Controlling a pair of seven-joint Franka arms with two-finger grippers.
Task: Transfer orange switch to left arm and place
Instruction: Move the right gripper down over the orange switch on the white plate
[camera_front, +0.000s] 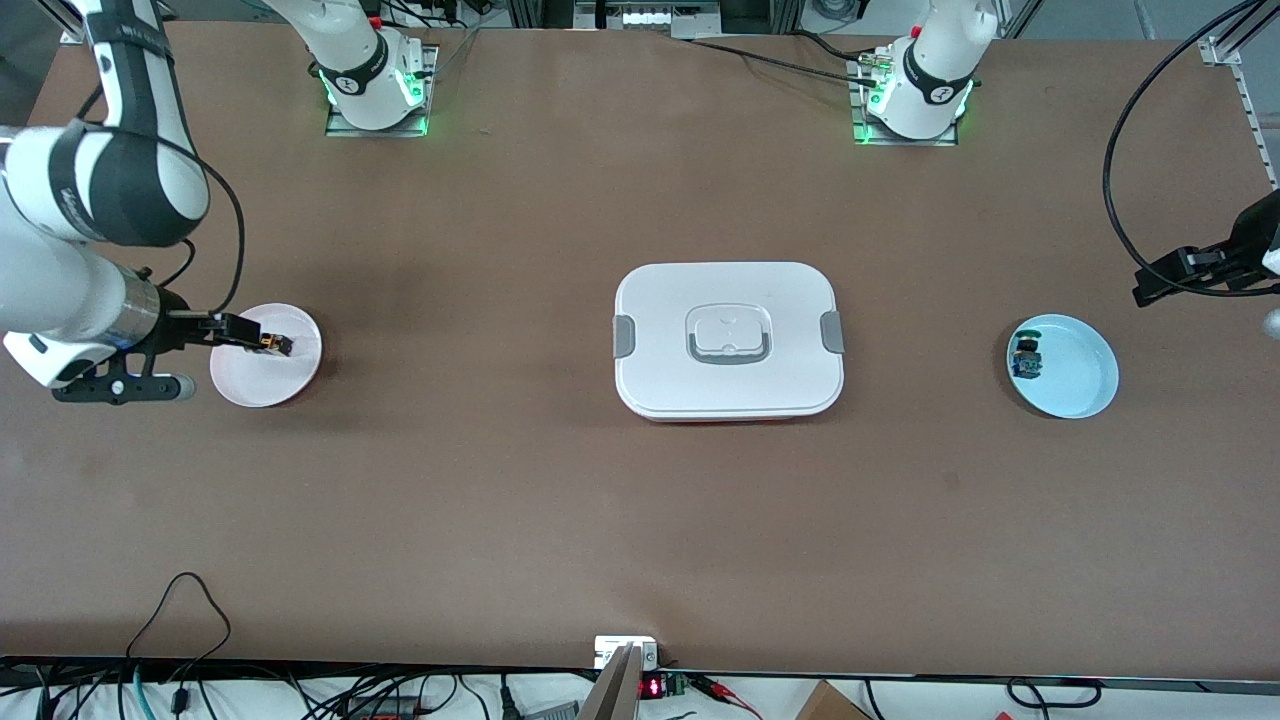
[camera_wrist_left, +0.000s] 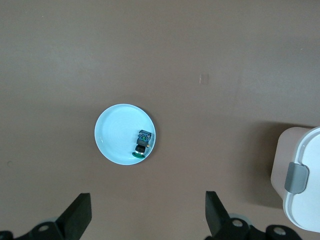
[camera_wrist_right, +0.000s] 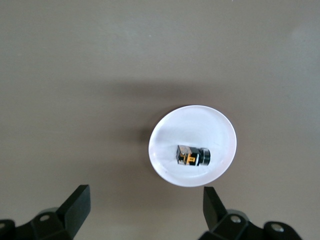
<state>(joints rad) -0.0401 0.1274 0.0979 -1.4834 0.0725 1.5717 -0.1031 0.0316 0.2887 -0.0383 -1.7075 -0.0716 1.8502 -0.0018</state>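
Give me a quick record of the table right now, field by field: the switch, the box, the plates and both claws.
orange switch: lying on its side on the pink plate, toward the right arm's end of the table
box: lid on, mid-table between the two plates
blue plate: holds a small blue-and-green component, toward the left arm's end
right claw: open, above the pink plate, not gripping
left claw: open, raised near the blue plate, holding nothing
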